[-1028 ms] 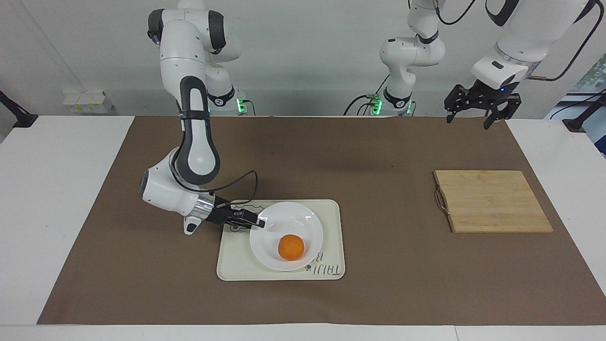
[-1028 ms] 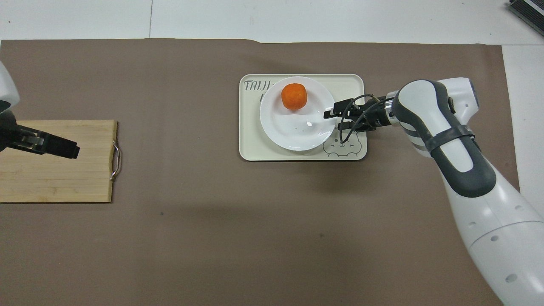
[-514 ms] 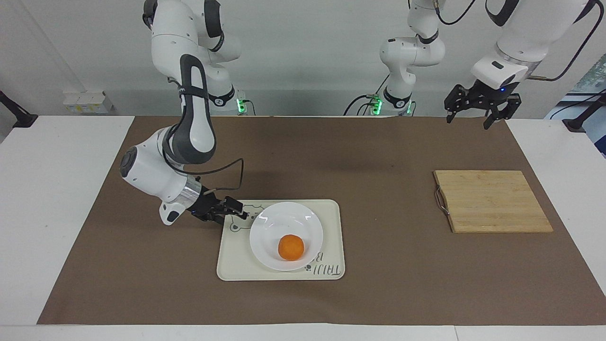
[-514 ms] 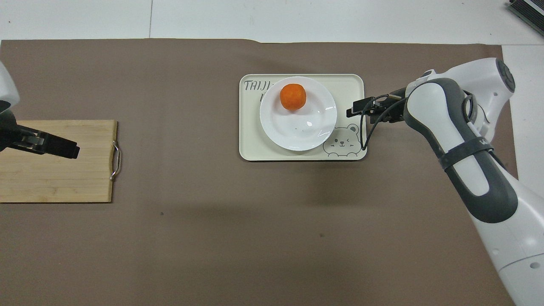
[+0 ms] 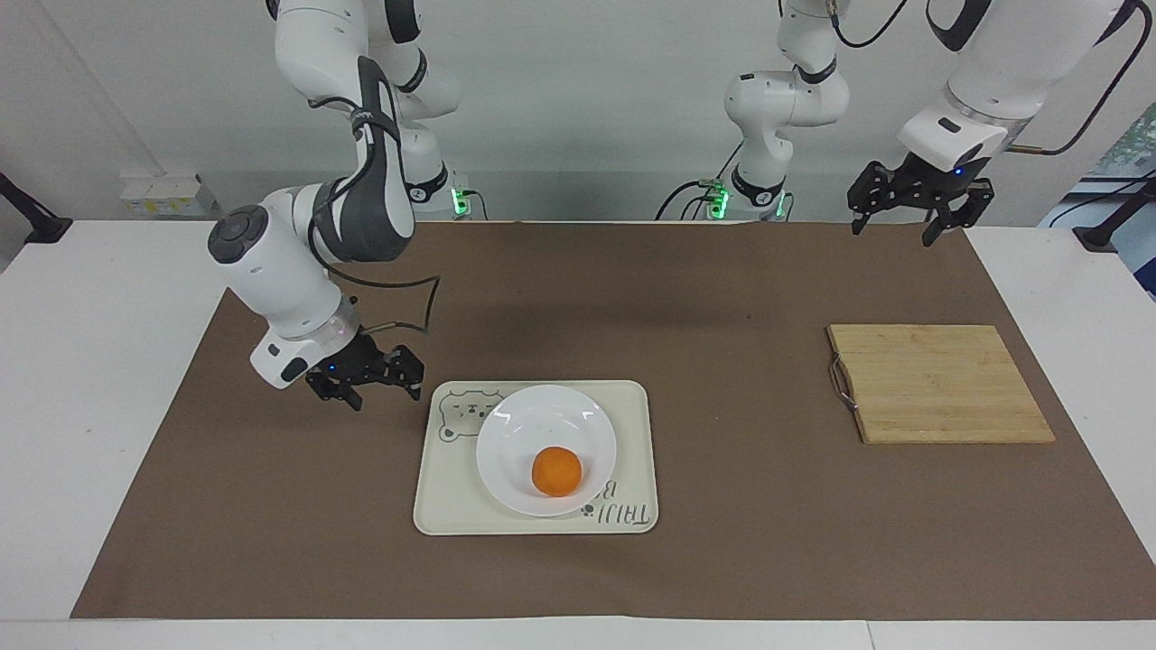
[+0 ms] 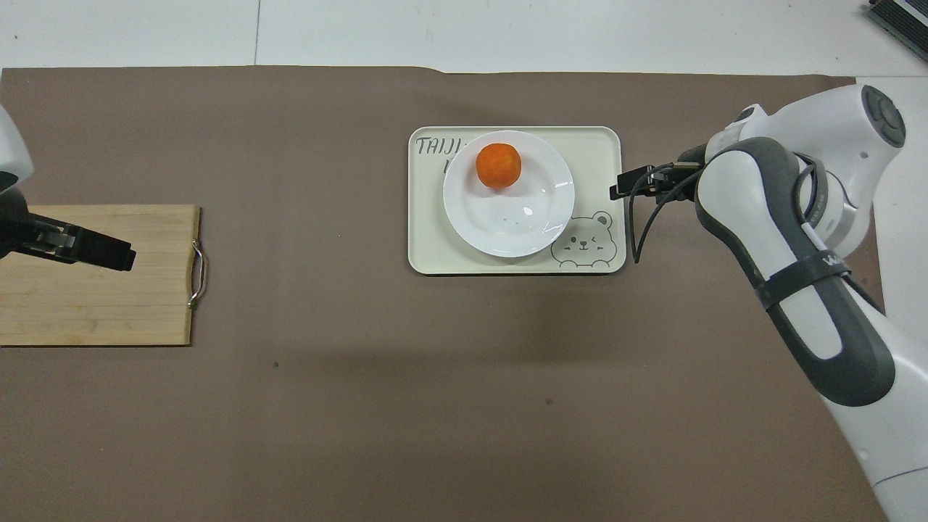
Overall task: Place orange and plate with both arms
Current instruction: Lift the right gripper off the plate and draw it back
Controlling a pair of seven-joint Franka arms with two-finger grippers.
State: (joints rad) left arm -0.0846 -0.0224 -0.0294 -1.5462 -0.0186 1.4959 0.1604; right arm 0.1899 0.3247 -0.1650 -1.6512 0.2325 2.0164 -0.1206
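orange in plate on "taiji" bear tray

the dimpled orange [image 5: 555,471] sits in the glossy white plate [image 5: 506,433] on the cream tray [image 5: 632,406], lettered "taiji" at the plate's 5 o'clock in the facing view. right gripper [image 5: 366,384], jaws apart and empty, hangs over brown mat [image 5: 704,298] at the tray's 10 o'clock; left gripper [image 5: 912,212], fingers spread, waits above the mat's edge at the slatted wooden board's [image 5: 939,384] 12 o'clock.

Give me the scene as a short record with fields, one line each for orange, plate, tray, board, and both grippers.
orange: in the plate
plate: on the tray
tray: mid-table on the brown mat
cutting board: toward the left arm's end
right gripper: open, empty, over the mat beside the tray
left gripper: open, empty, raised, waiting
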